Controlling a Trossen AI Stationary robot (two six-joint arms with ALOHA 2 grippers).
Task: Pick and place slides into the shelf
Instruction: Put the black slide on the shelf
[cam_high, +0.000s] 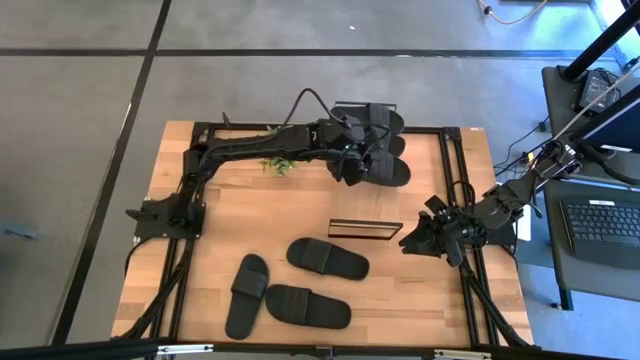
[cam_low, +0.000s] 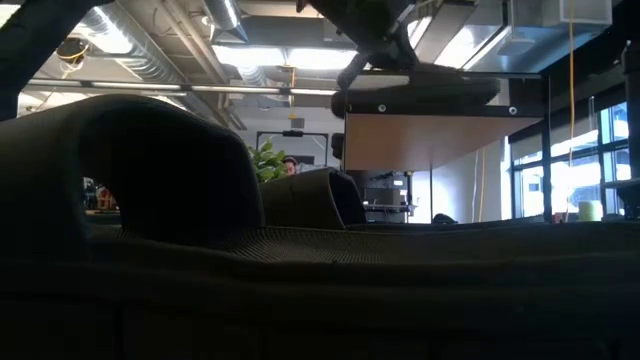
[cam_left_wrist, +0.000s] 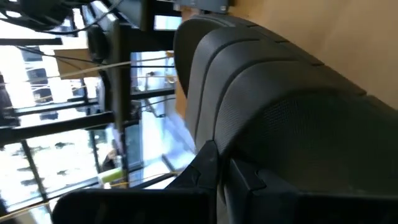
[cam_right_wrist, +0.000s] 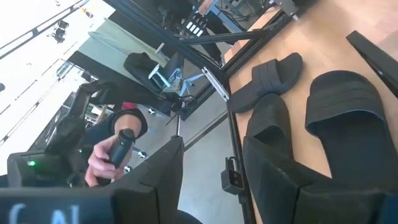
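High view took in the wooden counter (cam_high: 230, 200) first, with the left arm (cam_high: 250, 145) stretched across its far side and the right arm (cam_high: 500, 205) waiting at the right edge. Near the middle of the counter stood the shelf (cam_high: 365, 229), a narrow rack with a light board top and a thin black frame. Three black slides lay loose on the near side: one slide (cam_high: 328, 258) just in front of the shelf, a second slide (cam_high: 308, 306) nearer the front edge, and a third slide (cam_high: 246, 294) to the left of it (its toe touching or all but touching the second). More slides (cam_high: 385, 150) were bunched at the far edge beyond the shelf, and there the left gripper (cam_high: 352, 165) was, its jaws clenched on a slide (cam_left_wrist: 292, 118) whose ribbed strap filled the left wrist view. The right gripper (cam_high: 415, 238) hung just beside the shelf's right end, jaws parted and holding nothing. Right wrist view also caught a person's hand (cam_right_wrist: 115, 149) gripping a dark handle beyond the counter.
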